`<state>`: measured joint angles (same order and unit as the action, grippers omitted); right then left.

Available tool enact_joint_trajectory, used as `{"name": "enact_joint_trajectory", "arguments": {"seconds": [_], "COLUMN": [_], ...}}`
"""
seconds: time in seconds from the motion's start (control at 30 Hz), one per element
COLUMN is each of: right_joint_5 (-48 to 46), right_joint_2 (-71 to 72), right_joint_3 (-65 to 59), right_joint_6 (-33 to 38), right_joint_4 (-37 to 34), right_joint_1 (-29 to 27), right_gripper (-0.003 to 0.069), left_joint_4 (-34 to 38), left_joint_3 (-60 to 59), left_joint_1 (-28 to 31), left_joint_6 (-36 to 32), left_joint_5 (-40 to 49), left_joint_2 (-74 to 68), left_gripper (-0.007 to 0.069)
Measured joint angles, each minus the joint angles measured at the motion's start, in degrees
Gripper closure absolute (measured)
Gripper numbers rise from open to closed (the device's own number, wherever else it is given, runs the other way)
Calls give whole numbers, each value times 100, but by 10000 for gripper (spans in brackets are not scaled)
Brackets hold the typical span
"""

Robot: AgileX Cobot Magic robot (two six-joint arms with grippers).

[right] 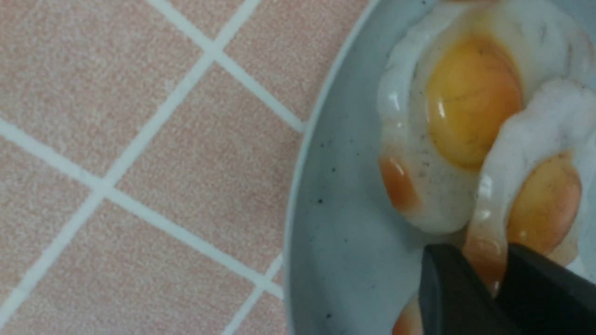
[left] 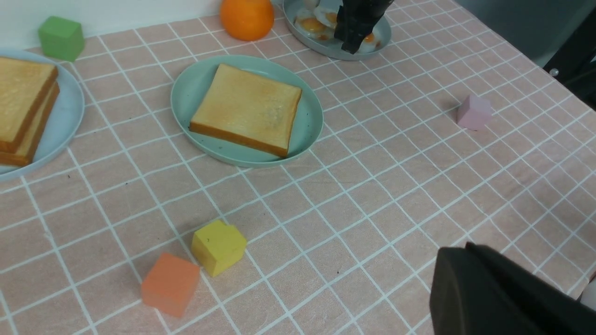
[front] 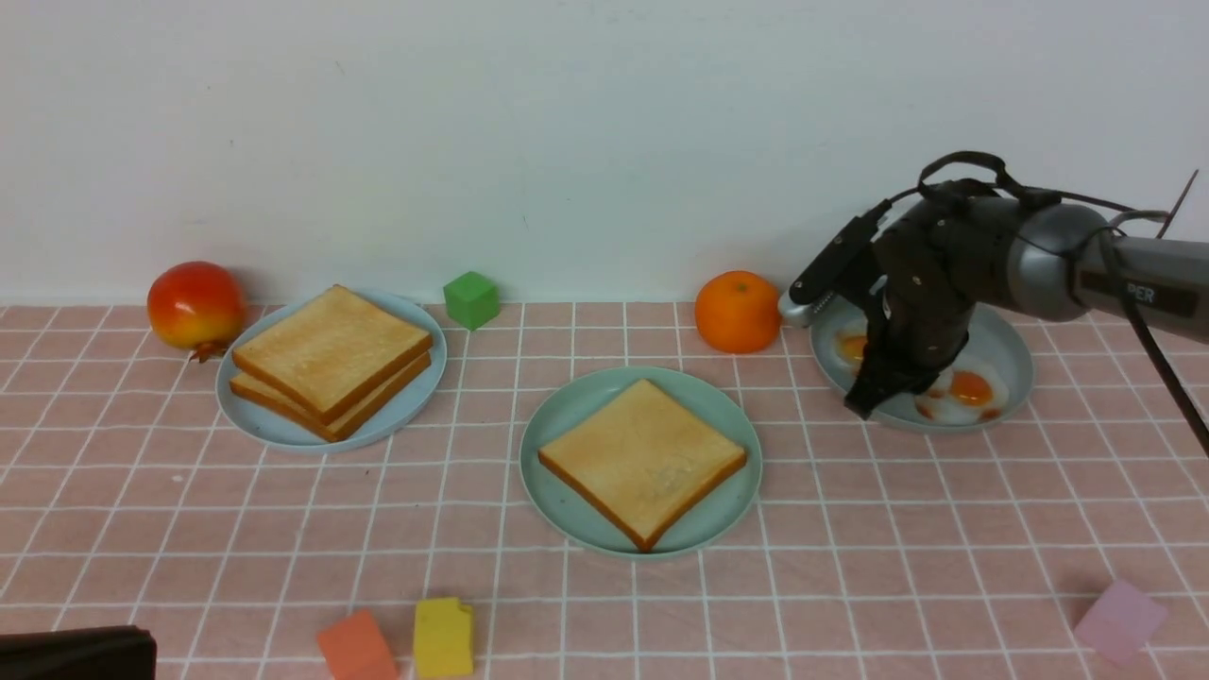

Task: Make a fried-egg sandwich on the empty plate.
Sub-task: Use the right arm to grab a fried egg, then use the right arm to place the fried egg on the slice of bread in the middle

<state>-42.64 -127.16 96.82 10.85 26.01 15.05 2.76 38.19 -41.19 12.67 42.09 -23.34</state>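
A tabletop covered in a brownish-pink tile pattern with pale grid lines (front: 359, 567) runs up to a plain off-white wall (front: 604, 142). In the left wrist view, a dark grey area (left: 526, 23) lies beyond the table's edge.

The mint-green plate (front: 652, 546) sits in the middle of the tabletop, one toast slice (front: 642, 458) lying flat on it. On the robot's left, a pale blue plate (front: 430, 378) carries two more slices, stacked askew (front: 331, 354), between a red-and-yellow pomegranate (front: 196, 307) and a green block (front: 471, 300). An orange (front: 739, 312) stands near the wall, beside the grey-blue plate of fried eggs (front: 1015, 387) on the right.

Over that plate, the right gripper (right: 486, 279) has its jaws nearly together, pinching the edge of one fried egg (right: 542, 204); the egg is tilted above another. The left gripper (left: 470, 249) is closed, with nothing visible in it.

Nearer the robot lie an orange-red block (front: 359, 647), a yellow block (front: 443, 637) and, farther right, a pink block (front: 1121, 621).
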Motion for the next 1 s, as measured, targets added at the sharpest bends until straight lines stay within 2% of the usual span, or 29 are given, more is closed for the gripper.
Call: {"name": "enact_joint_trajectory", "arguments": {"seconds": [0.13, 0.33, 0.63, 0.8, 1.0], "right_joint_5": [-171, -495, -799, -1310, -1099], "right_joint_2": [152, 553, 1275, 2065, 2933], "right_joint_3": [0, -29, -45, -144, -1251], "right_joint_6": [0, 0, -60, -607, -975], "right_joint_4": [-13, -93, 186, -40, -342], "right_joint_1": [0, -6, 155, 787, 2324], "right_gripper": [546, 547, 547, 547, 547], "left_joint_4": [0, 0, -44, -310, -521], "left_joint_3": [0, 0, 0, 0, 0], "left_joint_1": [0, 0, 0, 0, 0], "left_joint_6": [0, 0, 0, 110, 188], "left_joint_5": [12, 12, 17, 70, 308], "left_joint_2": [0, 0, 0, 0, 0], "left_gripper": [638, 638, 638, 638, 637]}}
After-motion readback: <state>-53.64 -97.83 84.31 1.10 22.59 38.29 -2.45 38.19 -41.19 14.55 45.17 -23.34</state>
